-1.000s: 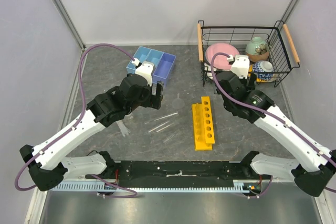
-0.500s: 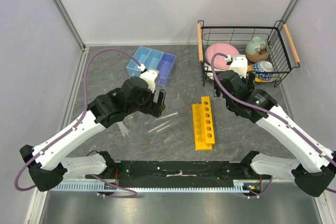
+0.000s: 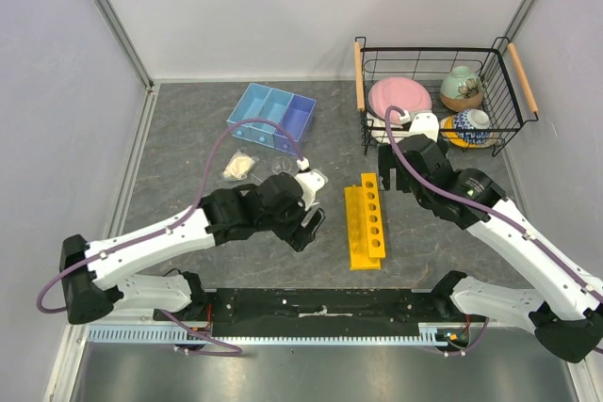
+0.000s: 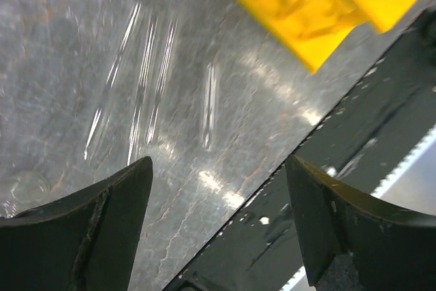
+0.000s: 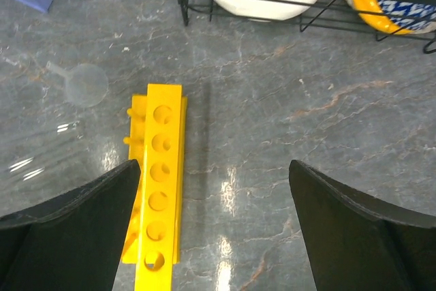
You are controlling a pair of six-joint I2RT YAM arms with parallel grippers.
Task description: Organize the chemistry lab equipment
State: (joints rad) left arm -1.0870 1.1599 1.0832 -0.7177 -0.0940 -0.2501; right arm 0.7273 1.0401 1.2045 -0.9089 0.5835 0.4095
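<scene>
Arms forward; left end effector (image 4: 218,168) low, right end effector (image 5: 214,168) higher (jaws wide, neither gripping).

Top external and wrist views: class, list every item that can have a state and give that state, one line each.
yellow rack: on the table, holes empty.
test tubes: lying flat, unracked.
blue tray: compartments look empty.
funnel: lying loose on the table.
wire basket: holds pink plate, bowls.
left gripper: open, empty, above the test tubes.
right gripper: open, empty, above the yellow rack.
</scene>
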